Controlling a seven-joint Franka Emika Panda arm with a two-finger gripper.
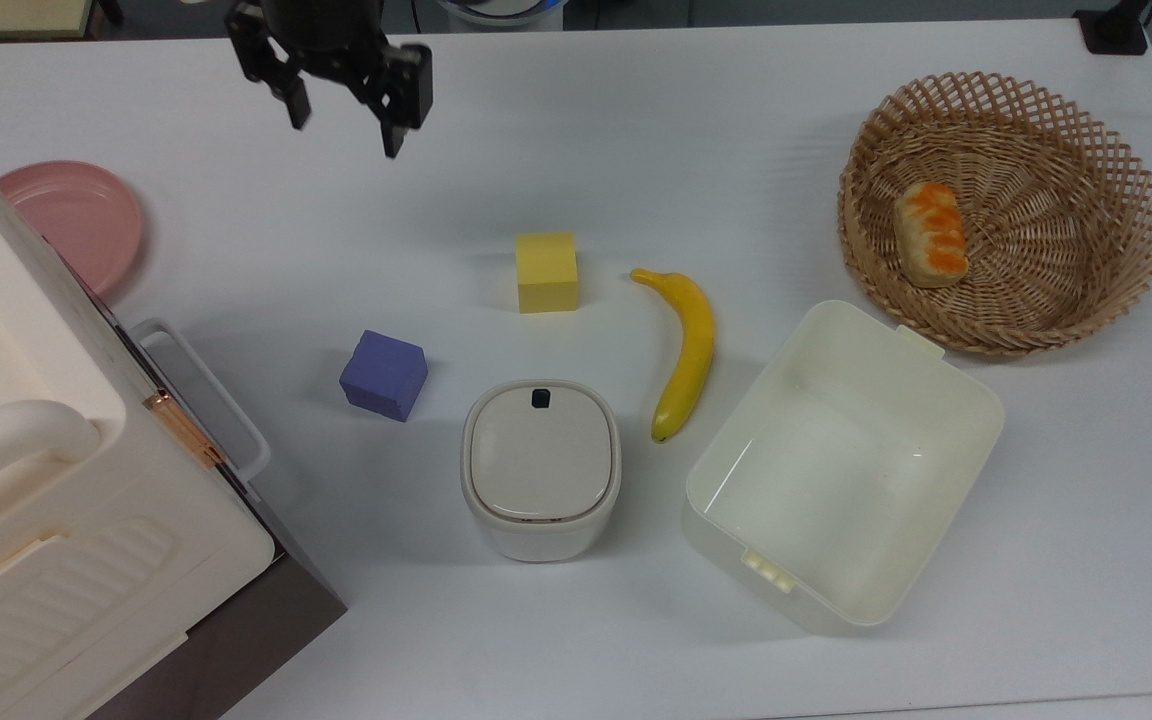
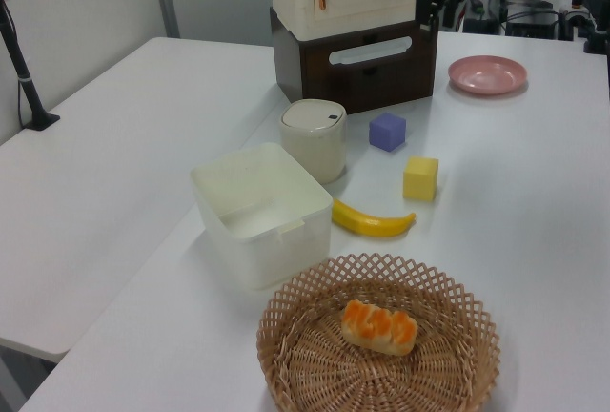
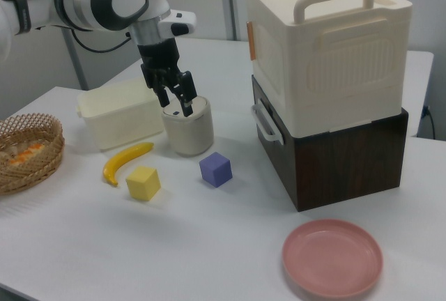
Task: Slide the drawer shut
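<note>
White desk [image 1: 696, 130] carries everything. Gripper [image 1: 344, 112] hangs above its far edge in the top view, jaws spread and holding nothing (pointing down). Drawer [image 3: 279, 134] sits shut at the desk's corner.

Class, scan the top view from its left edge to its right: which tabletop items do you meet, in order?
Pink plate → purple cube → white lidded canister → yellow cube → banana → cream tub → wicker basket.

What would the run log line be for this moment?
drawer: shut, front flush with cabinet | gripper: open, empty, raised away from white handle | purple cube, yellow cube: on table, untouched
</note>
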